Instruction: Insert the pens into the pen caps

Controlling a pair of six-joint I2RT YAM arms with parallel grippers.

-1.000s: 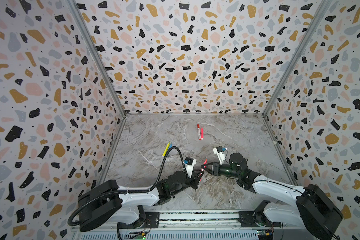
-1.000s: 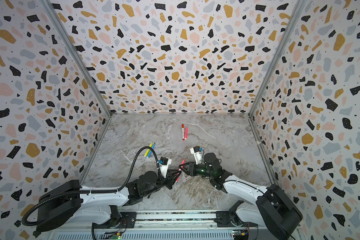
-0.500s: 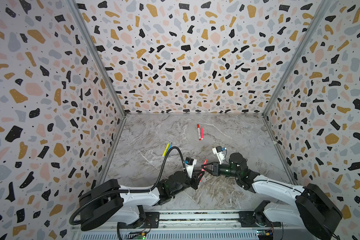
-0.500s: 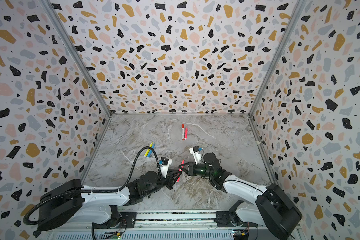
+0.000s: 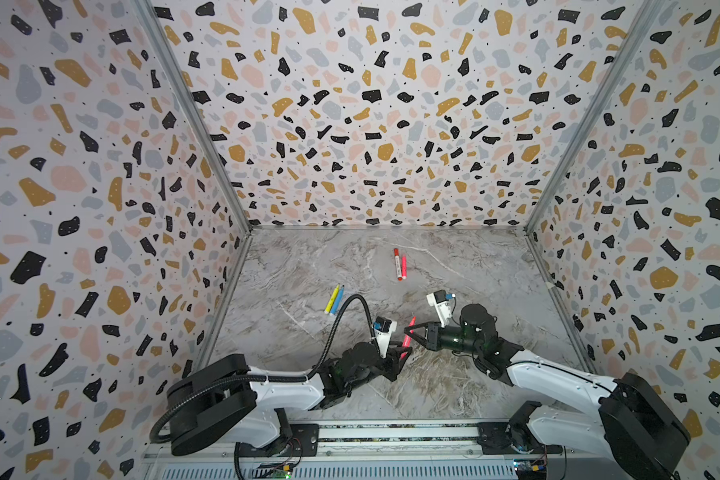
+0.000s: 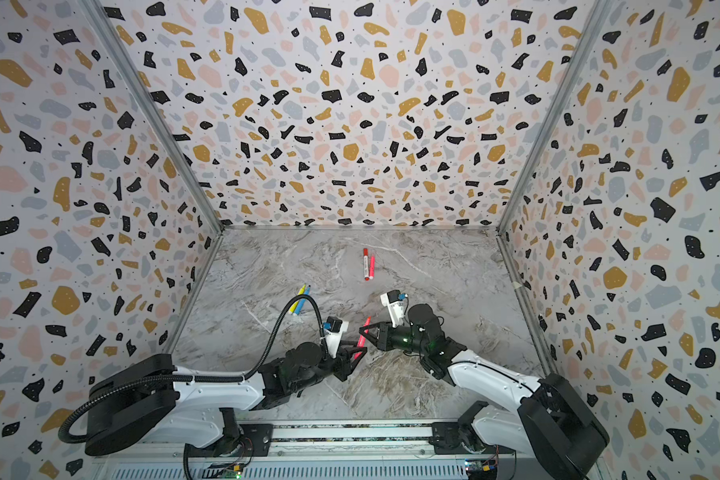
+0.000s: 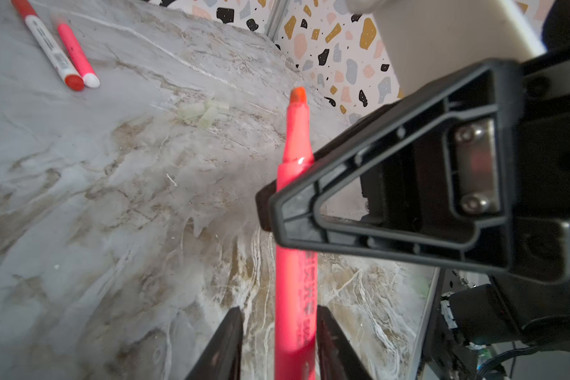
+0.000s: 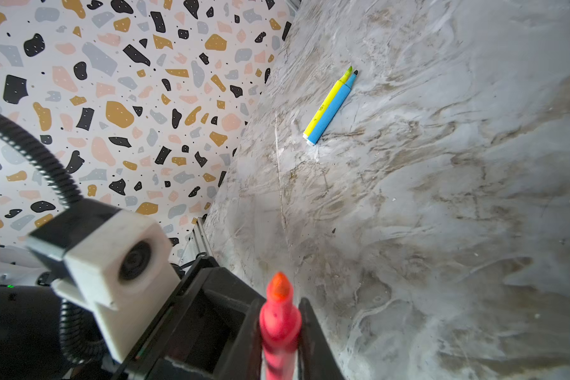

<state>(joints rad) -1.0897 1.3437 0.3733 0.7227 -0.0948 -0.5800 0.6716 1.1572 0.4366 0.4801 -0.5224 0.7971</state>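
A pinkish-red pen (image 5: 408, 332) stands tilted above the marble floor near the front, its bare felt tip pointing up and away. My right gripper (image 8: 280, 304) is shut on its upper barrel just below the tip. My left gripper (image 7: 278, 311) is open around the lower barrel (image 7: 295, 296), with a gap on one side. In both top views the two grippers meet at this pen (image 6: 363, 332). Several pale see-through pen caps (image 7: 200, 112) lie in a small heap on the floor beyond it.
A yellow pen (image 5: 332, 299) and a blue pen (image 5: 338, 300) lie side by side at mid-left. A white-bodied pen with red ends (image 5: 397, 264) and another pinkish-red pen (image 5: 403, 267) lie together farther back. Terrazzo walls (image 5: 208, 249) close in three sides.
My right gripper has closed on the pen's upper barrel. My left gripper's jaws have parted from the lower barrel. Both arms have hardly moved.
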